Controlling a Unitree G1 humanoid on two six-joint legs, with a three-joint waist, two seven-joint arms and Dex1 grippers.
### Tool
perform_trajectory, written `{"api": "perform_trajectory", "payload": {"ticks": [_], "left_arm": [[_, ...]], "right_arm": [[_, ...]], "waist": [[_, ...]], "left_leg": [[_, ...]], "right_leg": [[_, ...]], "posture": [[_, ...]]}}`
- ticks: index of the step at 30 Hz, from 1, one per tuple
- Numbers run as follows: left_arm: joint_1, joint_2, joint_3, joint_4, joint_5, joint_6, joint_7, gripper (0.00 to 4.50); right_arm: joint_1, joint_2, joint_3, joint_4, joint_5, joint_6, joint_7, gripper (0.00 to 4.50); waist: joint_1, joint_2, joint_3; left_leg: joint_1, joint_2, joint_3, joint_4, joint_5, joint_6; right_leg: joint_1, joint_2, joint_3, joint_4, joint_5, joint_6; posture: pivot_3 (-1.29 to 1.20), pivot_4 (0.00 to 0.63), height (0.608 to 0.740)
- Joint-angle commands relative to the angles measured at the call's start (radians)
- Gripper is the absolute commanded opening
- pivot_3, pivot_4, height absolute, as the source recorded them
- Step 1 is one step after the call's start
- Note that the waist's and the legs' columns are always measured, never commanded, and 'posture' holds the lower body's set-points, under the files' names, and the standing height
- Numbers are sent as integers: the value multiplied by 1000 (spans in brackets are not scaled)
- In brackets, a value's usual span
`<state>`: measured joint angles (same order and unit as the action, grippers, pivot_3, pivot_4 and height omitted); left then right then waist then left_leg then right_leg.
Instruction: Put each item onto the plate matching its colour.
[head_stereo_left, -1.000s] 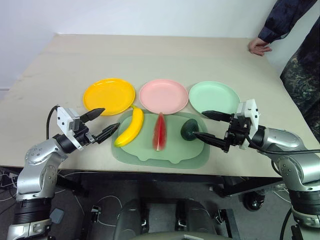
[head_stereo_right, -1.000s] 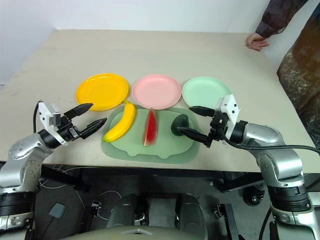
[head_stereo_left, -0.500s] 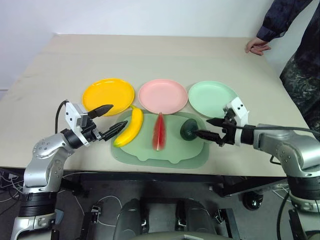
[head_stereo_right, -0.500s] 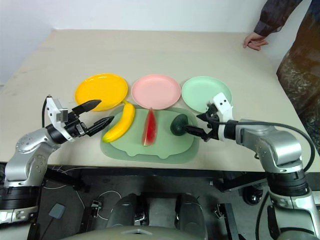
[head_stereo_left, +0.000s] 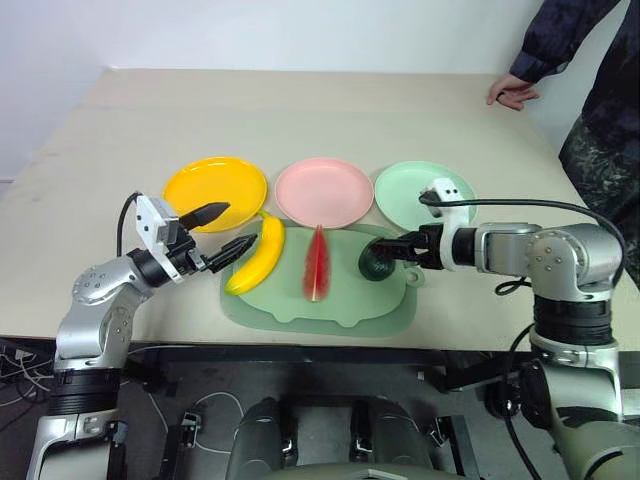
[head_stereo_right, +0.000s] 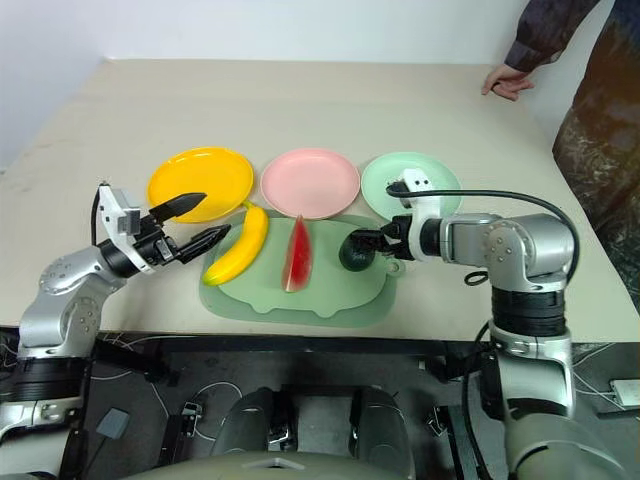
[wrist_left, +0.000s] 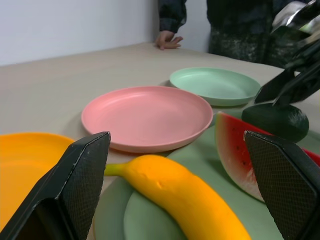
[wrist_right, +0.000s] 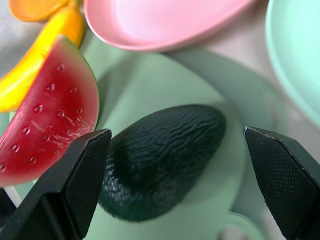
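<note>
Both grippers' fingers apart, right gripper (head_stereo_left: 392, 249) by dark, wrinkled avocado (wrist_right: 162, 159).

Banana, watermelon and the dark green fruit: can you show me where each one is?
banana (head_stereo_left: 256, 256), left eye view, middle of its yellow curve.
watermelon wedge (head_stereo_left: 317, 264), left eye view, red flesh.
dark green fruit (wrist_right: 165, 157), right wrist view, middle of its bumpy skin.

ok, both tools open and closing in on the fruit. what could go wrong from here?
Right tool straddles the avocado, whose rounded sides could squirt out as the fingers close. The watermelon wedge stands on edge right beside it, so a nudge may topple it. Left tool may push the banana off the mat.
</note>
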<state>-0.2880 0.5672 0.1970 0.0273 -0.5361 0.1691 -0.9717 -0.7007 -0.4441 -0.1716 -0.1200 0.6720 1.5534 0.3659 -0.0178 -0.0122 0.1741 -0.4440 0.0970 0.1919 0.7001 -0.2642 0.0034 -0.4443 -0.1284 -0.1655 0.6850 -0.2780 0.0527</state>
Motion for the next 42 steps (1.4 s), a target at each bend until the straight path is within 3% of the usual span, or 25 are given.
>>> {"api": "perform_trajectory", "payload": {"ticks": [1,14,20,25,30,34,42], "left_arm": [[-20,-3,3,3,6,-24,-8,4482],[-25,-19,2,31,21,-58,-14,4482],[-12,-26,2,26,27,-67,-10,4500],[-3,-21,8,18,25,-68,-5,4500],[5,-14,16,6,21,-62,1,4500],[10,-14,20,-3,19,-59,9,4500],[31,-12,35,-45,9,-50,34,4500]], "right_arm": [[-41,42,-32,-8,-31,46,-53,4500],[-43,66,32,-3,-59,61,-85,4500],[-43,33,71,-3,-44,61,-57,3143],[-61,2,35,-64,-3,41,16,3054],[-111,-52,-9,-75,-7,-98,76,2988],[-171,-119,56,96,-120,-295,101,2988],[-380,-117,208,785,-398,-721,143,2988]], "waist": [[0,0,0],[0,0,0],[1,0,0],[0,0,0],[-1,0,0],[-2,0,0],[-7,1,1]], "left_leg": [[0,0,0,0,0,0],[0,0,0,0,0,0],[0,0,0,0,0,0],[0,0,0,0,0,0],[-1,0,0,0,0,0],[-1,0,0,0,0,0],[-1,0,3,-1,0,0]], "right_leg": [[0,0,0,0,0,0],[0,0,0,0,0,0],[0,0,0,0,0,0],[0,0,0,0,0,0],[-1,0,0,0,0,0],[-1,0,0,0,0,0],[-3,0,1,0,0,0]], "posture": [[0,150,695],[0,150,695],[0,150,695],[0,150,695],[0,150,695],[0,150,695],[0,150,695]]}}
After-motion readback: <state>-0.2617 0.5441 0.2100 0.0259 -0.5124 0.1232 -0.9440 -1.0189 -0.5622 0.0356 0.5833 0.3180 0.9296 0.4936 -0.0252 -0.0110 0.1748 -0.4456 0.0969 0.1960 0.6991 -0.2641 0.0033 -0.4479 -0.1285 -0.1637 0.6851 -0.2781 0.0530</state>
